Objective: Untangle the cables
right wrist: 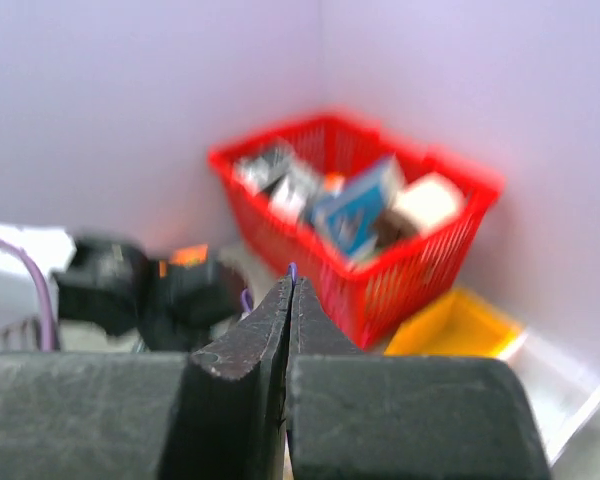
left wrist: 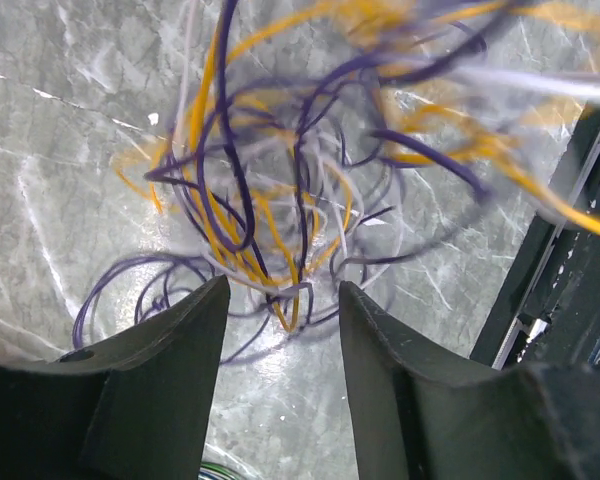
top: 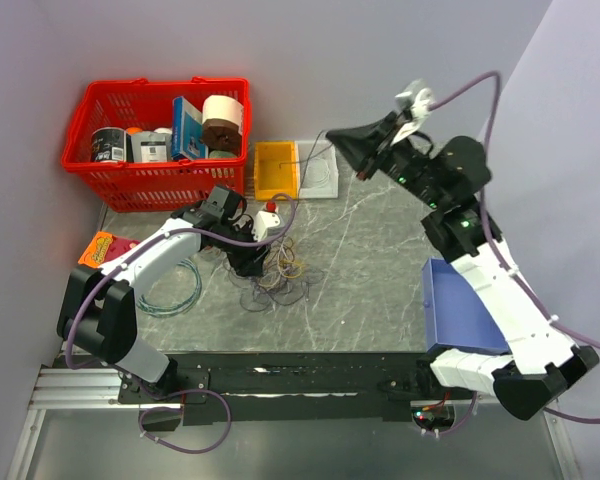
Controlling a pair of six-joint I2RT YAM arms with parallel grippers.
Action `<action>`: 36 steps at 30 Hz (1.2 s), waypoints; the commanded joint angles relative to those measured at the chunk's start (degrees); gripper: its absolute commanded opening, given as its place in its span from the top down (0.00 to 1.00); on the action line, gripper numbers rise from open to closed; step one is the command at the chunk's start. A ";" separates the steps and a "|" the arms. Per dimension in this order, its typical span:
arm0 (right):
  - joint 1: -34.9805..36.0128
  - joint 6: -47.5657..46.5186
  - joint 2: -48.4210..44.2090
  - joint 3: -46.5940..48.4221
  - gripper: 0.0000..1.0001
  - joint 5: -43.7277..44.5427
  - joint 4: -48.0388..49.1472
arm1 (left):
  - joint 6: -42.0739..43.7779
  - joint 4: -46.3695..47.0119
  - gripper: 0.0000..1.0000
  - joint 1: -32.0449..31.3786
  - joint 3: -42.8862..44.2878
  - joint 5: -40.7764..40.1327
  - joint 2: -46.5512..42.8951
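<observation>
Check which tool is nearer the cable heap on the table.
Left. The left tool hangs open directly over the cable heap; the right tool is raised far off toward the back right, shut.

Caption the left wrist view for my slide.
Open left gripper facing the tangle of purple, yellow and white cables over the marbled tabletop.

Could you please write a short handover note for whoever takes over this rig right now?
Left tool: open, low over the cables, a finger each side of the lowest loops, nothing gripped.
Right tool: shut, raised near the back of the table, away from the heap.
Cables: purple, yellow and pale strands interlaced in one heap mid-table.
Done: one purple strand pulled partly free.
Left: the rest of the untangling.
</observation>
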 commanded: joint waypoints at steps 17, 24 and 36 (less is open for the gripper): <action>-0.10 -0.52 6.65 25.02 1.00 1.76 0.98 | -11.53 23.03 0.13 -1.86 7.46 5.84 -0.38; -0.10 -2.19 9.90 37.38 1.00 4.65 -2.71 | -13.73 29.02 0.04 -6.17 8.70 9.19 6.84; -0.10 -7.89 13.60 53.86 1.00 10.28 -4.13 | -22.78 36.14 0.04 -12.22 11.95 9.80 19.40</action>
